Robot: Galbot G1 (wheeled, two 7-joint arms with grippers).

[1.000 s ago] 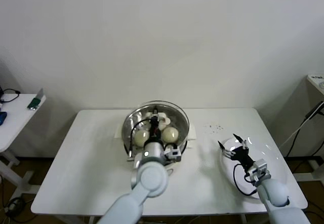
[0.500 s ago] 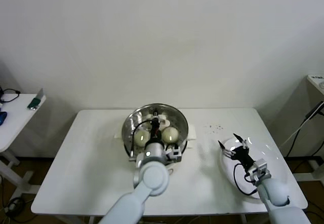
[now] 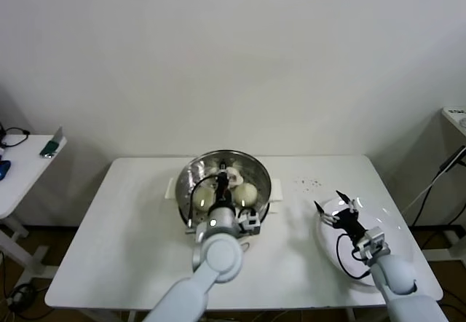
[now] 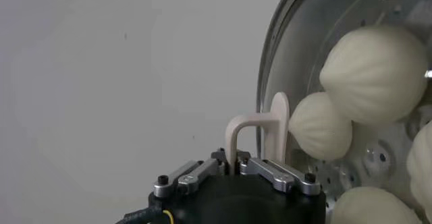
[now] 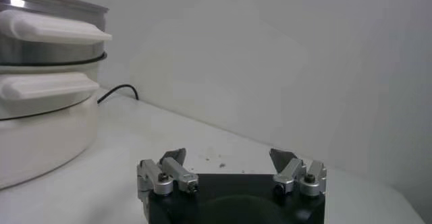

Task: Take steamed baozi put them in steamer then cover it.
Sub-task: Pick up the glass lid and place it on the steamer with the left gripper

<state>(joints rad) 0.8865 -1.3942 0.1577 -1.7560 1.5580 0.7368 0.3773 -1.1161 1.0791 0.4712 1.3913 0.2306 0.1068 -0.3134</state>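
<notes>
**Lid going onto the loaded steamer**

The cover [image 3: 227, 173] is sitting over the steamer [image 3: 188, 183], its clear glass letting the steamed baozi [image 3: 246, 193] show through from the head view. In the left wrist view the buns [image 4: 374, 73] are lying together on the perforated floor, and the white handle [image 4: 260, 134] of the lid is standing up between the closed fingers of the left gripper [image 4: 241, 168]. That pinch on the handle is what is keeping the lid level and centred while it is being seated; whether its metal rim is already resting all round on the basket is hard to tell, since the arm is hiding the near edge. The steamer is standing toward the back middle of the white table [image 3: 109, 249], so the left arm is reaching straight forward to it.

The right gripper [image 3: 336, 207] is idling well apart, over the white plate [image 3: 386, 224] at the table's right end, its jaws spread wide and holding nothing. The plate looks bare, which suggests that only seating and releasing the lid is left.
</notes>
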